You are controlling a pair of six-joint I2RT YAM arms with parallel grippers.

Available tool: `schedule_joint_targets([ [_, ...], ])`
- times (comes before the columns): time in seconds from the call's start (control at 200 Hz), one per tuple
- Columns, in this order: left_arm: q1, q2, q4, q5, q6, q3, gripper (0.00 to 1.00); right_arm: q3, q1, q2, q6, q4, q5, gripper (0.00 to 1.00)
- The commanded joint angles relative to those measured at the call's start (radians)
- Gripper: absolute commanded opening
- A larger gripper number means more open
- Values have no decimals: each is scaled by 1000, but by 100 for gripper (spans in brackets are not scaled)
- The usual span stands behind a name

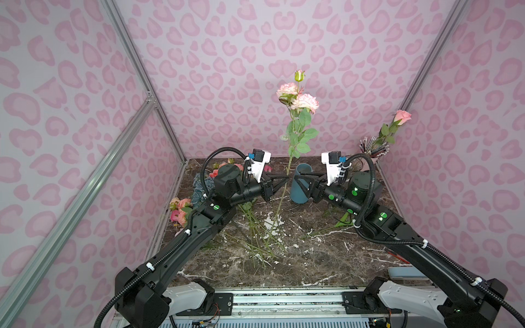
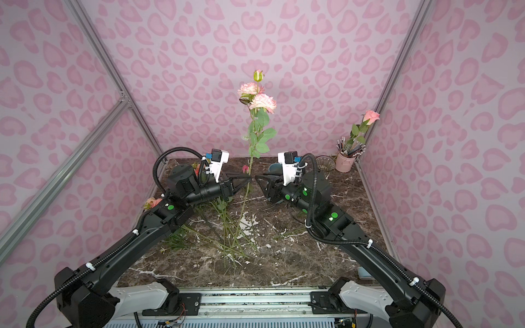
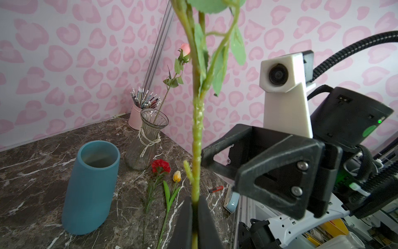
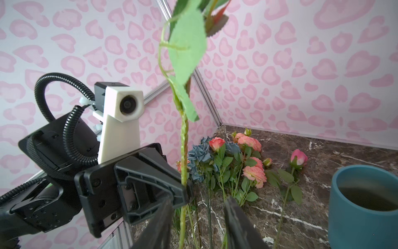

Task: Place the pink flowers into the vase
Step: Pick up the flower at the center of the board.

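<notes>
Left wrist view: one pink flower stem (image 3: 196, 133), upright over the surface (image 3: 32, 172), pinched mid-stem by left tool (image 3: 195, 201); right tool (image 4: 199, 201) spread, just beside it. We judge it light, whippy, top-heavy; hold bare stem below leaves.

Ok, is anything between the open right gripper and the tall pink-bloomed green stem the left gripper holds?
Nothing visible: the pink-bloomed green stem stands right at the right gripper's open jaws, the left gripper shut on it.

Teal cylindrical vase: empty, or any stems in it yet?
Empty. Both wrist views look into the teal cylindrical vase and show no stems; the long-stemmed pink flower sprig is outside it, pinched in the left hand.
</notes>
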Motion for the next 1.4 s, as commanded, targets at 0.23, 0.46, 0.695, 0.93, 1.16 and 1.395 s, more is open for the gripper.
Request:
schedule_joint_targets([
  [0.23,-18,4,-3,47,32,17,4,28,-13,41,25,153,-24,44],
  [0.46,-25,11,-7,60,37,22,4,31,-24,64,32,187,-32,42],
  [0.695,-30,17,-13,68,43,25,4,27,-38,74,47,212,-48,26],
  [0.93,-38,29,-27,66,53,29,4,6,-49,77,64,235,-68,5],
  [1.16,-41,36,-50,49,62,39,7,-15,-64,65,72,248,-63,0],
  [1.395,-41,38,-99,-49,67,55,46,-19,-66,44,12,193,0,0],
])
